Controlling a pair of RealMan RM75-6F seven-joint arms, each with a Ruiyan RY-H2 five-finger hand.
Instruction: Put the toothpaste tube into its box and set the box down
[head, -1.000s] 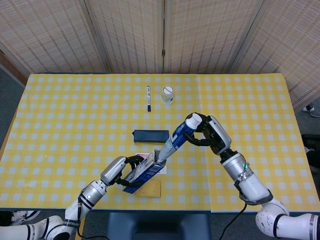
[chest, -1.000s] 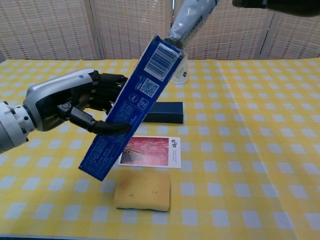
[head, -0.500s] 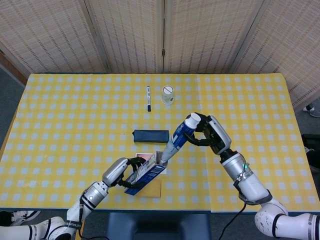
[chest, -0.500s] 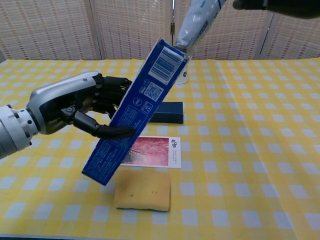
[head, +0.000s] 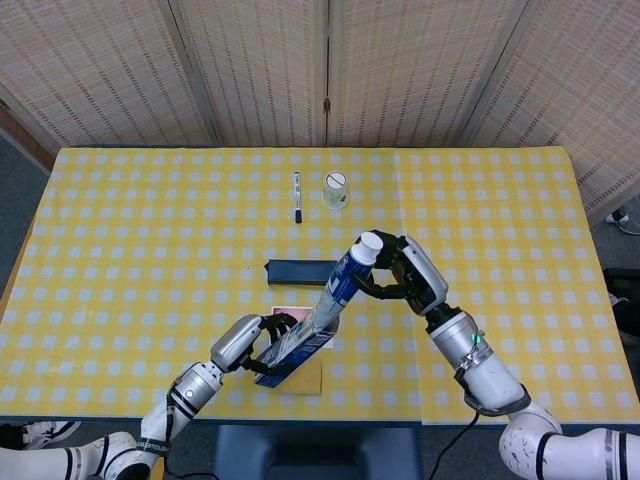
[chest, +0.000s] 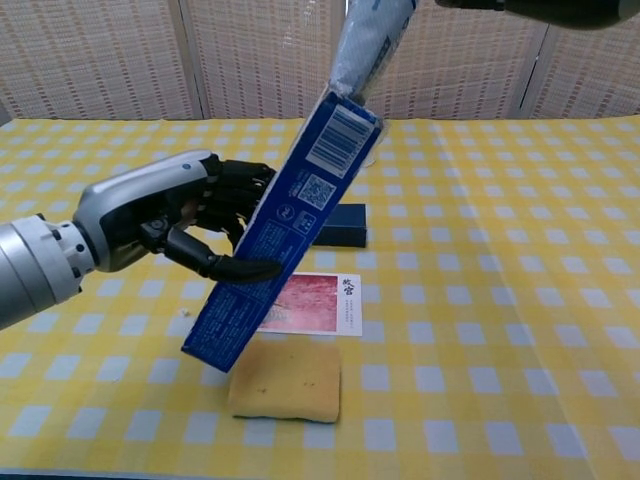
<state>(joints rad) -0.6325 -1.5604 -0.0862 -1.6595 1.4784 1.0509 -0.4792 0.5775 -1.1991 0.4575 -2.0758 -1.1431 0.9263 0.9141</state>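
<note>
A: Blue cardboard toothpaste box (chest: 285, 228) sits at about the same tilt now, mid-frame, left hand (chest: 165, 221) wrapped around it.

B: Yep, and the right hand (head: 405, 280), clasping the cap end, has swung the blue-and-white toothpaste tube (head: 343, 282) more upright. Its tail is in the opening, so it probably just needs pushing down.

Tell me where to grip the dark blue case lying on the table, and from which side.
Grip the dark blue case across its two long edges at mid-length, coming straight down from above. It lies flat, long and narrow, so the short width probably fits between fingers, and its ends stay free.
</note>
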